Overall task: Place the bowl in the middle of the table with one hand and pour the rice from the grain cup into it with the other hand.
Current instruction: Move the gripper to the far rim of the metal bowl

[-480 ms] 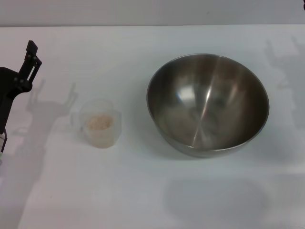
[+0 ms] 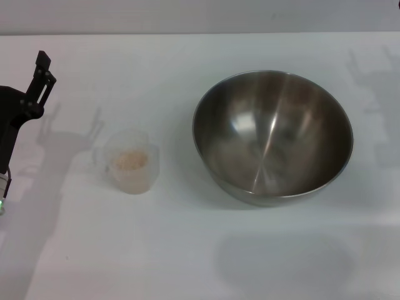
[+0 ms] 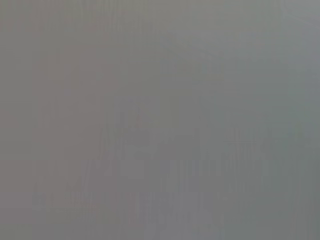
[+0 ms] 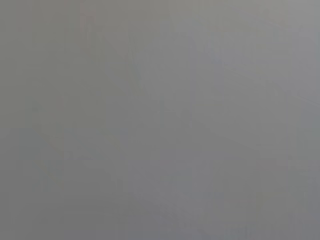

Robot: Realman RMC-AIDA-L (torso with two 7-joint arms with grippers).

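A white surface [image 2: 187,250] holds a large steel bowl [image 2: 272,136], upright, right of centre. Well apart to its left stands a small clear grain cup [image 2: 130,162] with rice [image 2: 129,160] inside. The left gripper [image 2: 39,81] hangs at the far left edge, touching nothing; it is open. Both wrist views show only plain grey.

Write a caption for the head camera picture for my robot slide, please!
A grain cup of rice and an empty steel bowl wait on the white table; left gripper nearby.
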